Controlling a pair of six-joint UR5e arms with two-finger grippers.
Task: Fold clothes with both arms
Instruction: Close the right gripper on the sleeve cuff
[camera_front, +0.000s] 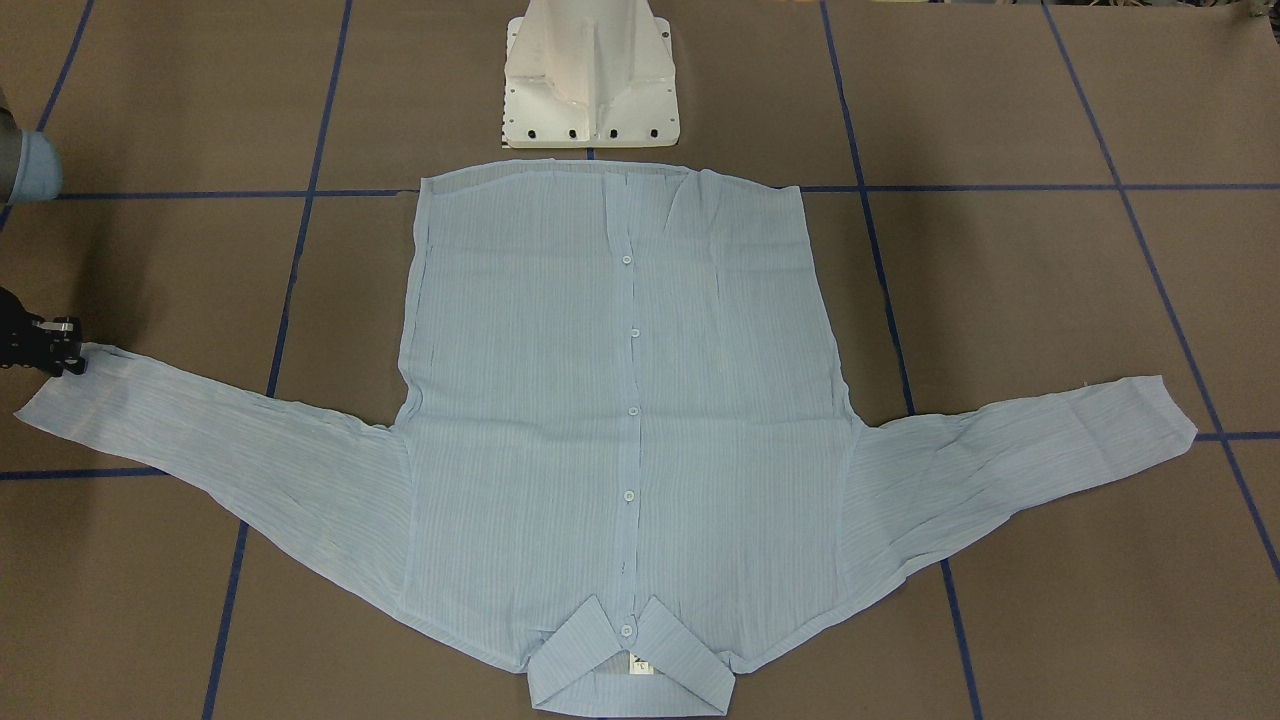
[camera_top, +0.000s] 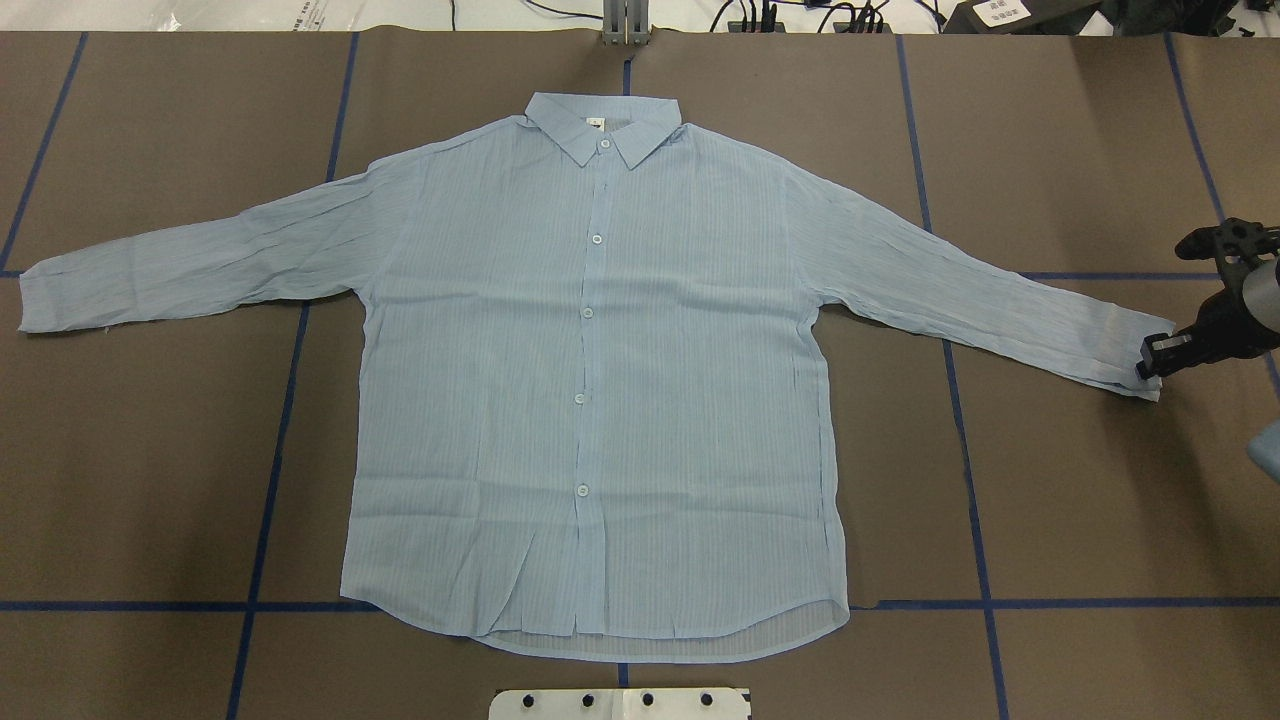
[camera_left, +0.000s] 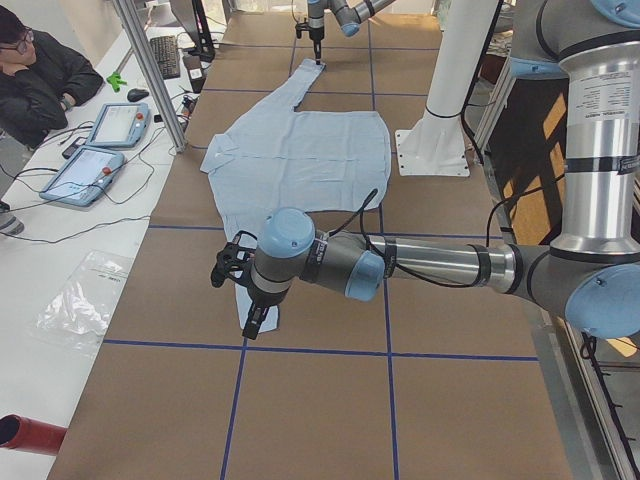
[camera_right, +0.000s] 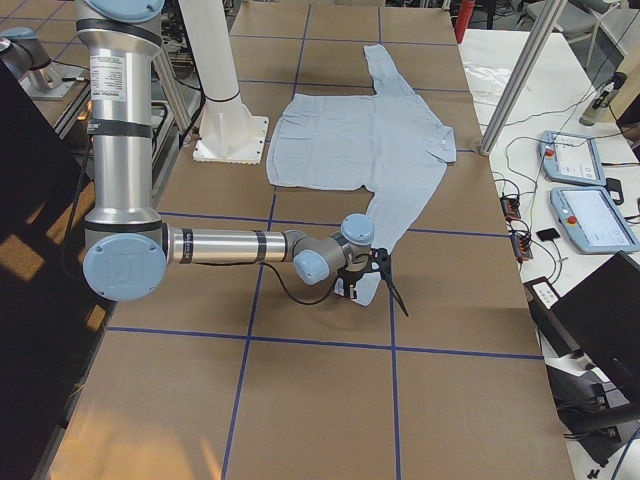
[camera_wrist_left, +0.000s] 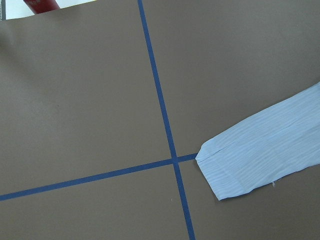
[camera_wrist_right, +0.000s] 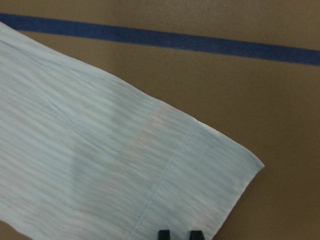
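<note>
Collar nearest in the front-facing view, the light blue, thin, finely striped long-sleeved shirt (camera_front: 620, 400) lies spread flat in the middle of the brown paper-covered counter (camera_front: 1050, 300). It looks limp and light, so I judge it best pinched at the cuffs and hem corners. Overhead, the black right claw (camera_top: 1150, 362) touches one cuff. Its wrist view shows fingertips (camera_wrist_right: 164, 234) close together, though any hold on the cloth is unclear. Side-on, the black left claw (camera_left: 250, 325) hangs by the other cuff, and I cannot tell how wide it is.

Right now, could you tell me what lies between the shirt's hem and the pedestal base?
Only a narrow strip of bare brown table cover, crossed by one blue tape line, as the overhead view shows.
</note>
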